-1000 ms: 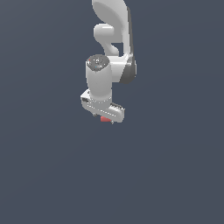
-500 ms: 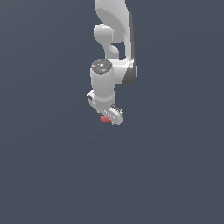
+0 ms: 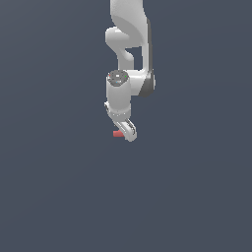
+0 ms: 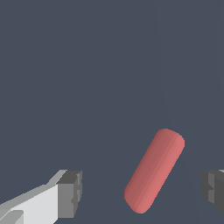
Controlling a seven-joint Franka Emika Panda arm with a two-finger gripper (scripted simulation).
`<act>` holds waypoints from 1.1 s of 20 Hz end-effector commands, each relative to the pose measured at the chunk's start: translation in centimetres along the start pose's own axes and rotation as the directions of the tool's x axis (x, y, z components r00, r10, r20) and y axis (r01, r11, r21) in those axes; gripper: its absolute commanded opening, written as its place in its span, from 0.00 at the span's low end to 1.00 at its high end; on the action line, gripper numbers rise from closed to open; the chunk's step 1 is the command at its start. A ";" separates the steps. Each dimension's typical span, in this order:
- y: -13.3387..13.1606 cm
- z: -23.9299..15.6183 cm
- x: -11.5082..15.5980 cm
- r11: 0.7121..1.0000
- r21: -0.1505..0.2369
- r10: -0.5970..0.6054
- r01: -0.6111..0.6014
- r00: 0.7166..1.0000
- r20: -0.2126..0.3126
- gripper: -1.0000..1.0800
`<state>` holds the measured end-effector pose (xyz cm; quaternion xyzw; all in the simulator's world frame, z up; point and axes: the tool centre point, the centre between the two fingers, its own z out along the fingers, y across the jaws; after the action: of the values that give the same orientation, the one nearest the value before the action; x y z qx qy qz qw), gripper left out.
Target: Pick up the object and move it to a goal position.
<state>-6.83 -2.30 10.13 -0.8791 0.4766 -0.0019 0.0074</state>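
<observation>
The object is a small red bar with rounded ends (image 4: pixel 154 176). In the wrist view it lies slanted on the dark grey floor, in the gap between my two fingertips and nearer to one of them. My gripper (image 4: pixel 142 192) is open, its dark pads (image 4: pixel 70 193) well apart from the bar on both sides. In the exterior view the gripper (image 3: pixel 127 134) points down from the white arm, and only a small end of the red bar (image 3: pixel 117 133) peeks out on the exterior view's left of the fingers.
A flat, plain dark grey floor (image 3: pixel 59 187) fills both views. Nothing else shows on it.
The wrist has turned about its vertical axis, so the gripper now shows narrow and edge-on in the exterior view. The red bar has not moved.
</observation>
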 end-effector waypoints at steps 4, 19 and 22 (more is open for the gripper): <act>1.0 1.1 -1.1 0.989 -0.003 0.150 -0.150 0.989 0.000 0.96; 3.5 3.3 -3.2 0.894 -0.011 0.448 -0.448 0.894 -0.008 0.96; 3.7 3.5 -3.3 0.881 -0.011 0.472 -0.472 0.881 -0.010 0.96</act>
<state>-11.56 -1.50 6.70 -0.7419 0.6705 0.0003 0.0006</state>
